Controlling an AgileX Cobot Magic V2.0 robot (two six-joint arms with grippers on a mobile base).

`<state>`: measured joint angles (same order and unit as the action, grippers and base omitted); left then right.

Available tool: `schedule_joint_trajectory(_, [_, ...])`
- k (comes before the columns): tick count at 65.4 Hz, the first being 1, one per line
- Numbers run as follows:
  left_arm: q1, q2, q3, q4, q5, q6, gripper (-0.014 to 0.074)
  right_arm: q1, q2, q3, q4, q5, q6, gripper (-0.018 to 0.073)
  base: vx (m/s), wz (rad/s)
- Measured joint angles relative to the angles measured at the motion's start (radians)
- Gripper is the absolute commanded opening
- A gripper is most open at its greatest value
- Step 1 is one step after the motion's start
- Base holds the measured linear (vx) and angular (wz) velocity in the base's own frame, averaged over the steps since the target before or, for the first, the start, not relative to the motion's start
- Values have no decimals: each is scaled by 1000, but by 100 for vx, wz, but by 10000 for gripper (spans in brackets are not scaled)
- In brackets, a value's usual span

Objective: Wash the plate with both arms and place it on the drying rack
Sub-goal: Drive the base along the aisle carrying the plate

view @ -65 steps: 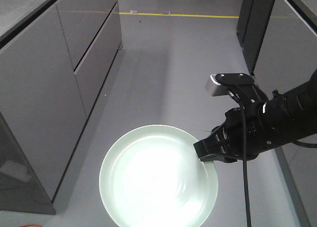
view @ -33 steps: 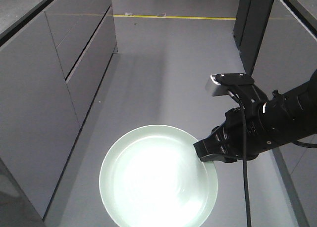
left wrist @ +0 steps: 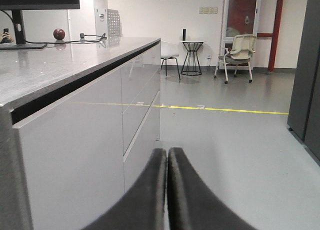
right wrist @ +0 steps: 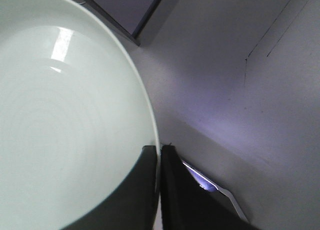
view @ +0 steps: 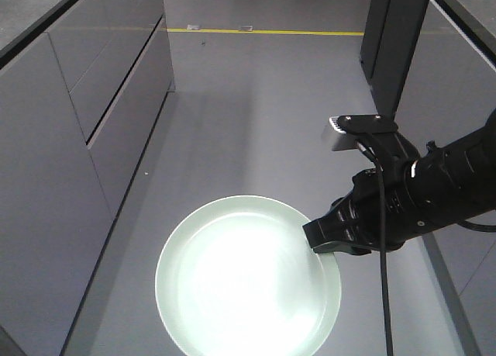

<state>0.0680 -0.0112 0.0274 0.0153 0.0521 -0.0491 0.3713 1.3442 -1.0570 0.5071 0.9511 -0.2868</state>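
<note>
The round pale mint-green plate (view: 240,294) with a low upright rim hangs above the grey floor (view: 256,115). In the front view it is held roughly level and face-up, low in the middle of the picture. The right hand (view: 322,243) grips it at the rim on its right-hand edge, so nearly the whole disc lies to the left of the hand, away from the wrist. In the right wrist view the two black fingers (right wrist: 175,190) stand narrow on that rim, one over the plate's inner face and the other outside it. The thin edge is pinched between them. Nothing else is seen touching the plate.

The bulky black right arm (view: 449,185) reaches in from the right edge. It carries a small grey-white block (view: 353,133) above the wrist, and a black cable (view: 384,294) hangs down from it.

The left hand (left wrist: 167,152) has its two black fingers pressed flat together with nothing between them. It points along an aisle beside a long run of grey cabinets (left wrist: 135,104) under a speckled grey worktop (left wrist: 50,64). A yellow floor line (left wrist: 225,109) crosses further off, and a pale chair (left wrist: 239,52) stands beyond it.
</note>
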Motion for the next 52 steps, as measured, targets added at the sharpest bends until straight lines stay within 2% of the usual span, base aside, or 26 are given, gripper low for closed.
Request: schedule_joint_trajectory(52, [0, 0, 0, 0, 0, 0, -6, 0, 0, 0, 0, 0, 0, -1, 20, -5])
